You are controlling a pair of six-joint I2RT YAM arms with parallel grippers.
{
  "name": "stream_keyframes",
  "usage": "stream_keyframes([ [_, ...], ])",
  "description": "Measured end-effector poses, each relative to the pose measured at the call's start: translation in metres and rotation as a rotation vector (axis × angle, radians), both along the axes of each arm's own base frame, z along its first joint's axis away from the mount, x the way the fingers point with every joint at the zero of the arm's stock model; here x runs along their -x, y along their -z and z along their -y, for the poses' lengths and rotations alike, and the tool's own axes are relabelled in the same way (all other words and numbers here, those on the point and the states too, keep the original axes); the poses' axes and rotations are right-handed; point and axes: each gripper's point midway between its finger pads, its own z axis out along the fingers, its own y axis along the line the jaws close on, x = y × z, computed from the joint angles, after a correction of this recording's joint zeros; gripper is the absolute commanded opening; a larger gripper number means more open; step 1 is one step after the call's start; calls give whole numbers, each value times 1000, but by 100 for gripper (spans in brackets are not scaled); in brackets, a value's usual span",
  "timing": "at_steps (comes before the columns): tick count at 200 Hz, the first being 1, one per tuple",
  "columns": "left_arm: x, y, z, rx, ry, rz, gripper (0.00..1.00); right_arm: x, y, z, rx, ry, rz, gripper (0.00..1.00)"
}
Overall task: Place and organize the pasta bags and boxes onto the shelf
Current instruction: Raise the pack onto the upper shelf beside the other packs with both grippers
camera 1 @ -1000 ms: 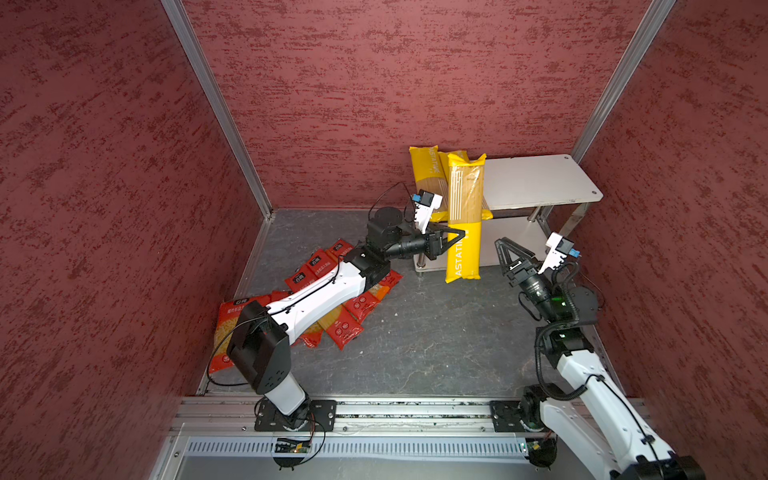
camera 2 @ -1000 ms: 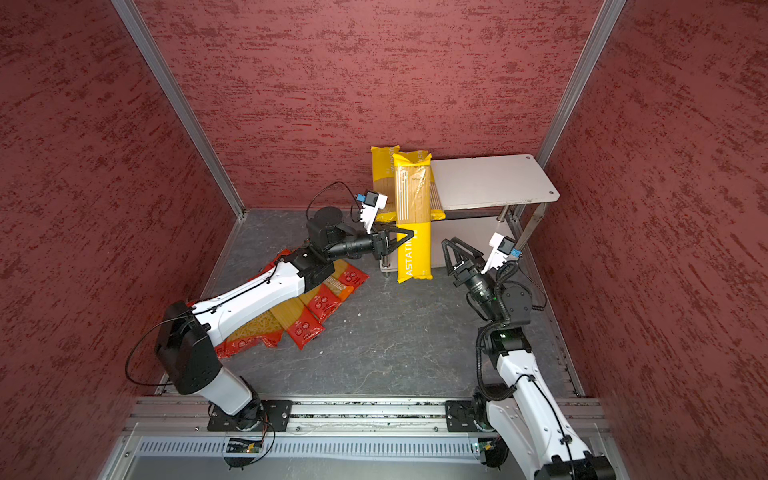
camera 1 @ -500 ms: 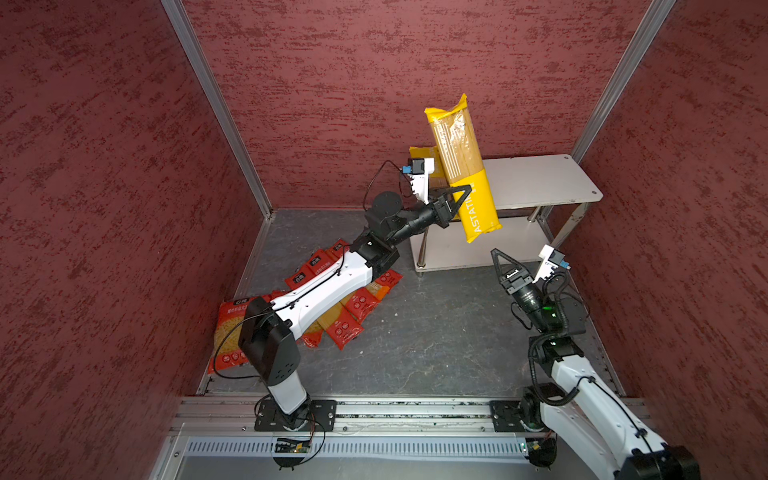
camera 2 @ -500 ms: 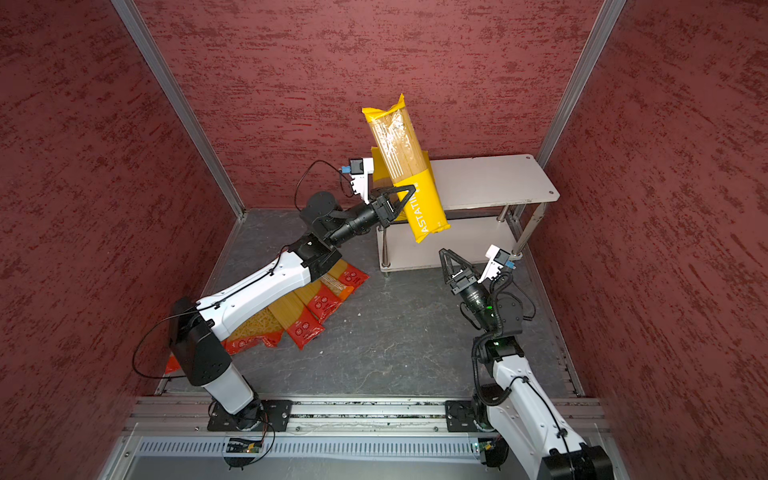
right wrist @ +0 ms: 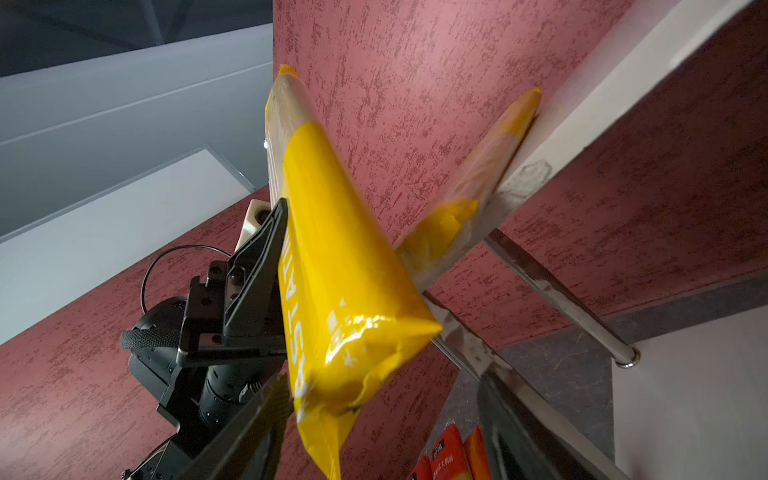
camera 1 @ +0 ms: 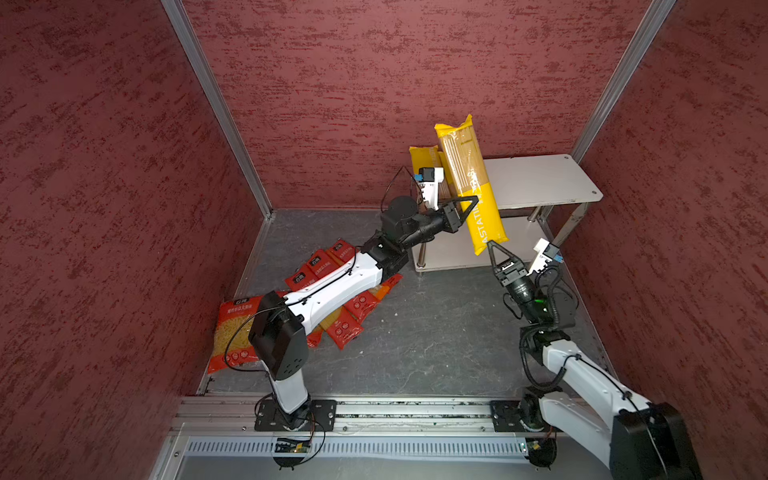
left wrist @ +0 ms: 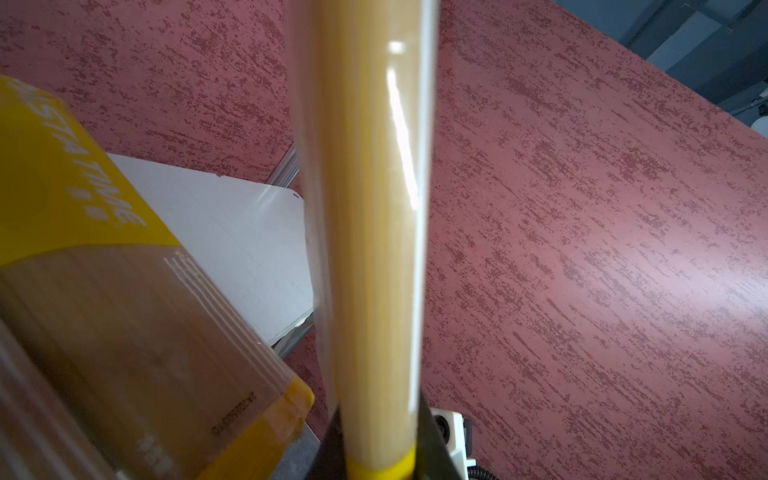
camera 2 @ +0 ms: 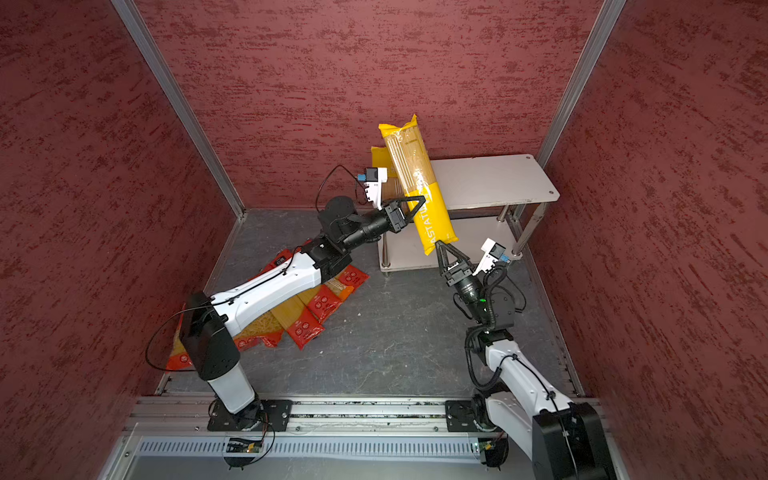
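- The left gripper (camera 1: 473,201) is clenched on a long yellow plastic "PASTATIME" spaghetti pack (camera 1: 467,178), clamping it at about mid-length; both top views show the same grasp (camera 2: 420,198).
- The held pack (camera 2: 415,174) hangs in the air, tilted, its top leaning toward the back wall and its lower end in front of the left end of the small two-tier white shelf with chrome legs (camera 1: 544,183).
- The right gripper (camera 1: 498,250) sits just below the pack's lower end, jaws spread and grasping nothing; the right wrist view shows that end (right wrist: 332,415) between its fingers (right wrist: 257,411).
- Another yellow spaghetti pack (camera 1: 423,160) stands upright at the left end of the shelf's top board, against the wall.
- Red long spaghetti packs (camera 1: 343,330) and a wide red short-pasta pack (camera 1: 232,332) lie on the grey floor (camera 1: 436,332), partly under the left arm.
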Motion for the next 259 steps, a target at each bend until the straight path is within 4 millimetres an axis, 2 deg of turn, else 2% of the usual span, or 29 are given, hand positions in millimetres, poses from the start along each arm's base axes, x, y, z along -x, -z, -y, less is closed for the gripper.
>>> stream_keyframes([
  [33, 1, 0, 1, 21, 15, -38, 0, 0, -16, -3, -33, -20, 51, 64],
  [78, 3, -8, 3, 51, 40, -66, 0, 4, -28, -4, -63, -37, 84, 28],
  [109, 3, -9, 3, 55, 48, -74, 7, 7, -34, -3, -86, -43, 110, 17],
  [135, 0, -7, 1, 51, 45, -83, 17, 6, -33, -4, -94, -46, 106, 8],
  [167, -4, -9, -3, 51, 38, -84, 28, 3, -38, -1, -108, -33, 113, 0],
  [209, -9, -26, -12, 75, 27, -56, 40, -5, -56, 2, -135, -2, 138, 0],
  [259, -11, -26, -30, 75, -5, -52, 46, -20, -72, 10, -156, 68, 126, 0],
])
